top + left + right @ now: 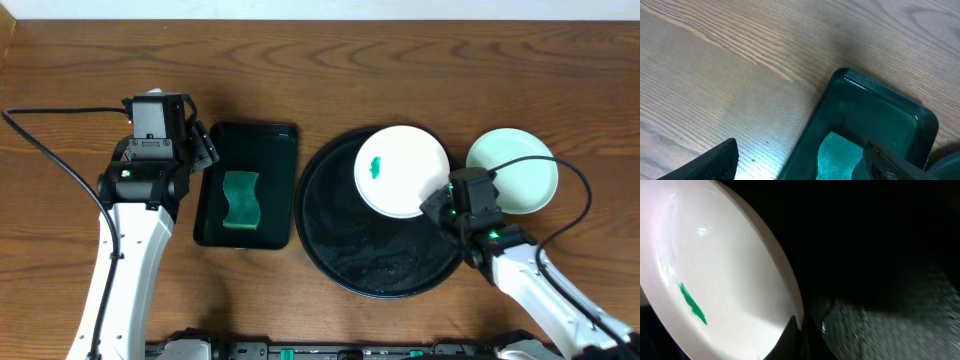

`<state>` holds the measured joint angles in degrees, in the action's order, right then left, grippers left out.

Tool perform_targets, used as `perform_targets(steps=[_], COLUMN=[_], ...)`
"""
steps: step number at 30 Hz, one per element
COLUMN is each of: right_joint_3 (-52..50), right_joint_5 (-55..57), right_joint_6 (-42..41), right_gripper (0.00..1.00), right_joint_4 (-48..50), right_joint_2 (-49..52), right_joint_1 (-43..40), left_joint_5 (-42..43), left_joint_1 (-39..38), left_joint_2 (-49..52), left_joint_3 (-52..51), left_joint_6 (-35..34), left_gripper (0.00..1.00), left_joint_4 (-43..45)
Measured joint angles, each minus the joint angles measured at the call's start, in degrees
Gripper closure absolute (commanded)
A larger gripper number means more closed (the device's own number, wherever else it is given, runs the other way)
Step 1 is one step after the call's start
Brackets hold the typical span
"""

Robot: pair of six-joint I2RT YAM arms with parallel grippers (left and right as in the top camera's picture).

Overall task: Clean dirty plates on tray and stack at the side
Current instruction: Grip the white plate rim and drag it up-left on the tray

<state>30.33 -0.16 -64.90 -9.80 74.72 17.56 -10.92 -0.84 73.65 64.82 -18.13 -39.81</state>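
A white plate (400, 168) with a green smear (377, 166) is held tilted over the round black tray (340, 240). My right gripper (437, 203) is shut on the plate's right rim; in the right wrist view the fingers (801, 337) pinch the rim of the white plate (720, 280). A pale mint-green plate (520, 165) lies on the table right of the tray. My left gripper (205, 145) is open and empty above the left edge of the dark green tray (280, 140), whose corner shows in the left wrist view (875, 100). I see only two plates.
A green sponge (240, 200) lies in the rectangular dark green tray; it also shows in the left wrist view (837, 155). Bare wooden table (715, 75) lies left of that tray. Black cables trail from both arms.
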Motion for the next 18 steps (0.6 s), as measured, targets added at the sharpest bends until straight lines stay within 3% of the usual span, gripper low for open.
perform_targets(steps=[11, 18], right_joint_3=[-0.1, 4.5], right_joint_5=[1.2, 1.0], right_joint_6=[0.5, 6.4], right_gripper=[0.99, 0.99], right_joint_4=[10.1, 1.9], right_joint_2=[10.3, 10.4], right_joint_1=[2.0, 2.0], left_joint_5=[0.0, 0.0], left_joint_1=[0.0, 0.0], left_joint_2=[0.0, 0.0], left_joint_3=[0.0, 0.0], left_joint_6=[0.0, 0.0], left_gripper=[0.20, 0.20], left_joint_4=[0.0, 0.0])
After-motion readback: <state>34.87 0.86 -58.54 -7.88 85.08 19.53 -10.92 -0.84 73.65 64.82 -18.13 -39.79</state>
